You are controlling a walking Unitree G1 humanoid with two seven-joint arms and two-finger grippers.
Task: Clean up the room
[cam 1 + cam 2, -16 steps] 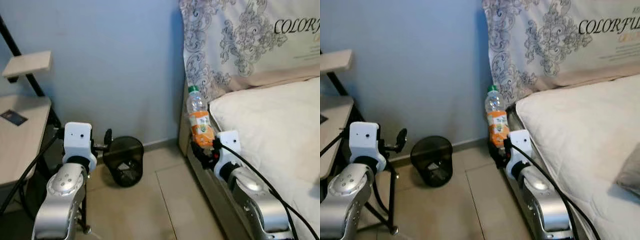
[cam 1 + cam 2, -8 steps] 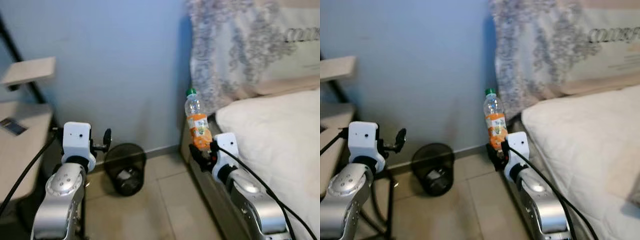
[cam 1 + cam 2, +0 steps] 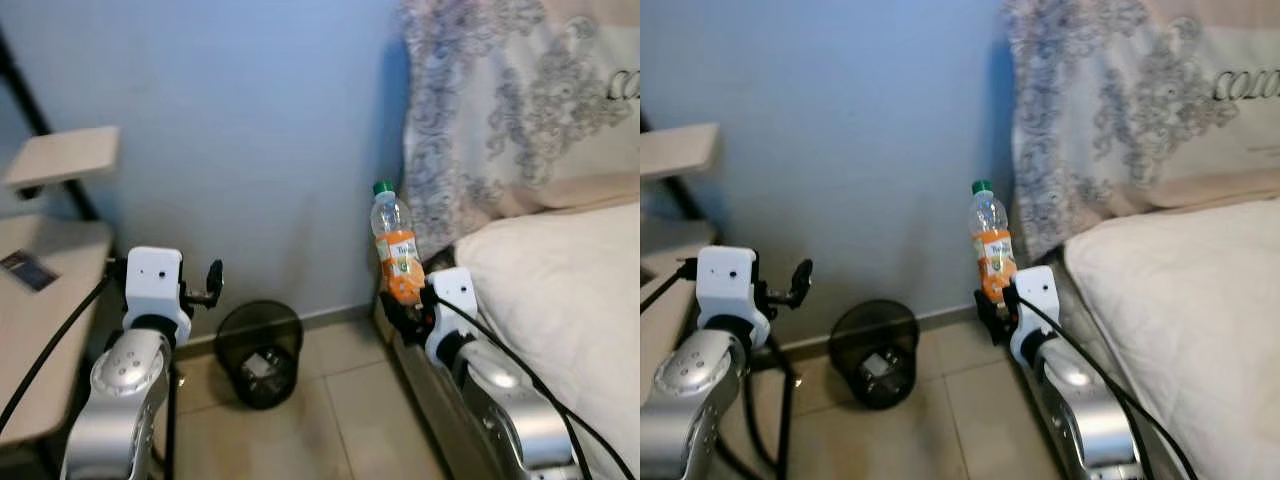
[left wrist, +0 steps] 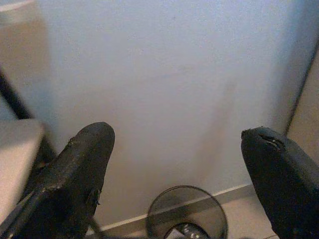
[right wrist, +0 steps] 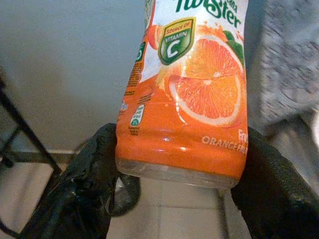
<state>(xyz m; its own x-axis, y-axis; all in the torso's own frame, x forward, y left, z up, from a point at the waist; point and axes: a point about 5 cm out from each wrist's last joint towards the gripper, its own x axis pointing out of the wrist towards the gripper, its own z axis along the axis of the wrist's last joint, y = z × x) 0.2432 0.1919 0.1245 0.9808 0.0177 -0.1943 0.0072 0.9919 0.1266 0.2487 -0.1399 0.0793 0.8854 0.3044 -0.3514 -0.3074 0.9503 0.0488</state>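
Orange-labelled bottle [image 3: 397, 246] stands upright at centre frame, clamped low at its base by our right claw [image 3: 407, 305], beside the bed [image 3: 560, 290]. Our left claw [image 4: 179, 174] hangs with fingers apart, holding nothing, at left of frame. We judge the bottle bound for the black mesh bin [image 3: 261, 339] on the floor, lower centre. With the grip so low, the tall bottle could tip or slip as we swing it, and a release made short of the bin's narrow mouth would bounce it onto the tiles.
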